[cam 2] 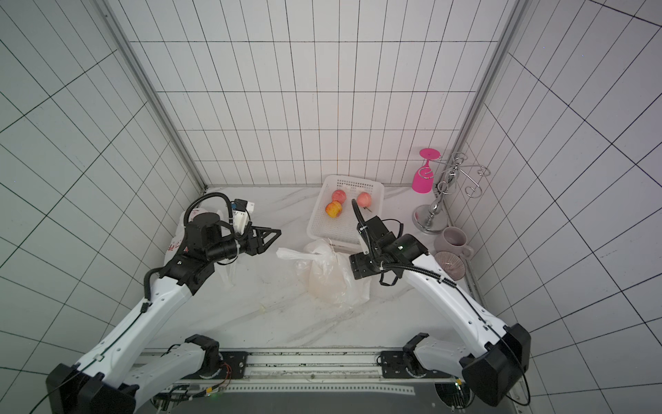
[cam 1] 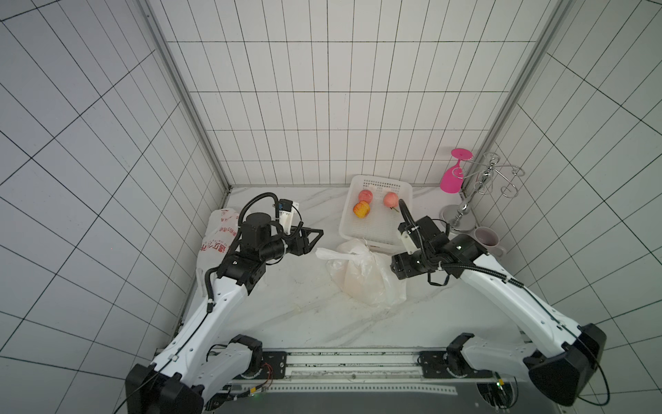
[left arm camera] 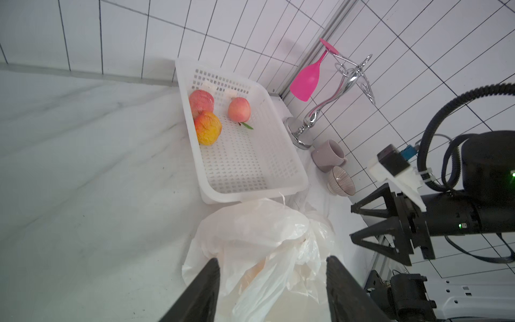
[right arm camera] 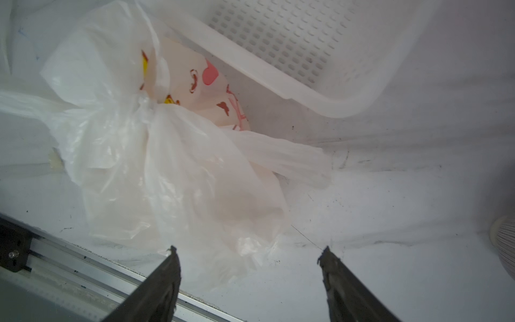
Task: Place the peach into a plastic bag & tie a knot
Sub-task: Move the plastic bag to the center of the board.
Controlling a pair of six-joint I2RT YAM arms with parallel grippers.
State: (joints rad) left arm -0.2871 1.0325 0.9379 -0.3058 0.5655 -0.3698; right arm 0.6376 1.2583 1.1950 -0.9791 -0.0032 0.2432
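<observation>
A translucent white plastic bag [cam 1: 361, 276] [cam 2: 329, 276] lies on the marble table in front of the basket. Its neck is gathered into a knot [right arm camera: 145, 103], with loose handles trailing to both sides. A pale pinkish mass shows dimly through the film [cam 1: 358, 285]; I cannot make out the peach itself. My left gripper [cam 1: 320, 234] [left arm camera: 272, 259] hovers left of the bag, open and holding nothing. My right gripper [right arm camera: 249, 248] [left arm camera: 352, 222] hangs at the bag's right side, also open and empty. Three peaches [cam 1: 365, 196] [cam 1: 390, 199] [cam 1: 361, 209] sit in the basket.
The white perforated basket [cam 1: 345, 229] stands behind the bag. At the back right are a chrome rack [cam 1: 462, 211] with a pink glass [cam 1: 452, 179], a mug [cam 1: 487, 238] and a striped bowl [cam 2: 449, 265]. A printed white bag [cam 1: 218, 233] lies behind my left arm.
</observation>
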